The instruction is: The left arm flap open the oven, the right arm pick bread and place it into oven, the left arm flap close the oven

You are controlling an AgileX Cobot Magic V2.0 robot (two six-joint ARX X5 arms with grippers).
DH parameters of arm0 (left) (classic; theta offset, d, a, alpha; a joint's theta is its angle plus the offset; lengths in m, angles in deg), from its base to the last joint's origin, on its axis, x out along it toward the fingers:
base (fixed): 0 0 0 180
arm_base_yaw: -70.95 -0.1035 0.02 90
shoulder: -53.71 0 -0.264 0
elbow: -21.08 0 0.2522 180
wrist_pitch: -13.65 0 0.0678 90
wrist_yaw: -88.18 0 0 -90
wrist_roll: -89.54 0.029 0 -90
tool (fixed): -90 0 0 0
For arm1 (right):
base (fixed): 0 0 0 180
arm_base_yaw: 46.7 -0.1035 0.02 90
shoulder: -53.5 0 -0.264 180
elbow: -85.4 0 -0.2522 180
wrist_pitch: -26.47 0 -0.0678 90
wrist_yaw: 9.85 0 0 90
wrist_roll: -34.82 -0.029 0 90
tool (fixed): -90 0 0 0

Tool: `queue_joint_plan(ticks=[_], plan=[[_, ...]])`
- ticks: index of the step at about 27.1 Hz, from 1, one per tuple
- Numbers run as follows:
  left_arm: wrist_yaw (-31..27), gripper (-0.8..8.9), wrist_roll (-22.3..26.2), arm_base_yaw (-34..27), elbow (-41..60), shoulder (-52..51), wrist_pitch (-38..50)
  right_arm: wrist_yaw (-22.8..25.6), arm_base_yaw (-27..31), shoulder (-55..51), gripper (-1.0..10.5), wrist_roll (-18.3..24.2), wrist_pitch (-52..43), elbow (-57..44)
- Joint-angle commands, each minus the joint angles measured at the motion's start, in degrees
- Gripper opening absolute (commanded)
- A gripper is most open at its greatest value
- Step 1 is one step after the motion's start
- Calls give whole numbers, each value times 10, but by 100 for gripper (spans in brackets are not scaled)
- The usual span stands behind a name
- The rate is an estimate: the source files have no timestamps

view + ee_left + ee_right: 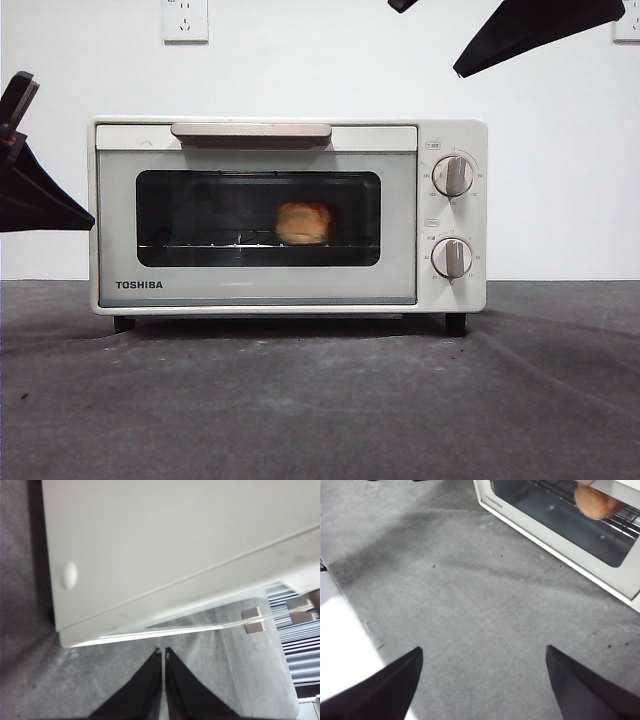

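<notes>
The cream-white TOSHIBA oven (260, 290) stands in the middle of the table with its door shut. The bread (303, 223) lies on the rack inside, seen through the dark glass. My left gripper (85, 218) is shut and empty, just off the oven's left side; in the left wrist view its tips (163, 652) point at the oven's wall (165, 550). My right gripper (430, 38) is open and empty, high above the oven's right end. The right wrist view shows the gripper (482, 652) over bare table, with the oven (560, 545) and bread (594, 502) beyond.
Grey felt table top (320, 400) lies in front of the oven. A white wall with a socket (185, 18) stands behind. The oven's two knobs (452, 175) are on its right side. The table's white edge (340, 650) shows in the right wrist view.
</notes>
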Motion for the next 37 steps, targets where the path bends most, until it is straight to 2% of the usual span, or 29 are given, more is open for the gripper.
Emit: queue_joint_plan(ticks=[1, 4, 7, 16, 20, 24, 29, 32, 34, 37], plan=[[4, 16, 1, 3, -8, -18, 2, 9, -4, 2, 392, -6, -6, 5], [2, 16, 13, 12, -8, -54, -17, 17, -4, 2, 392, -5, -7, 5], [-24, 16, 37, 23, -8, -106, -56, 17, -4, 2, 392, -5, -15, 5], [-156, 16, 123, 72, -19, -296, -243, 17, -4, 3, 392, -5, -54, 5], [-222, 16, 183, 98, -48, -371, -346, 17, -4, 3, 392, -5, -62, 5], [-275, 16, 215, 119, -84, -427, -420, 18, -4, 3, 391, -5, -75, 5], [-287, 16, 242, 128, -110, -470, -464, 33, -4, 3, 391, -7, -81, 5], [-287, 16, 242, 129, -112, -486, -478, 45, -4, 3, 386, -10, -81, 5], [-287, 16, 241, 129, -112, -492, -485, 45, -4, 3, 317, -11, -81, 5], [-287, 16, 241, 129, -112, -497, -490, 45, -4, 3, 46, -10, -81, 5]])
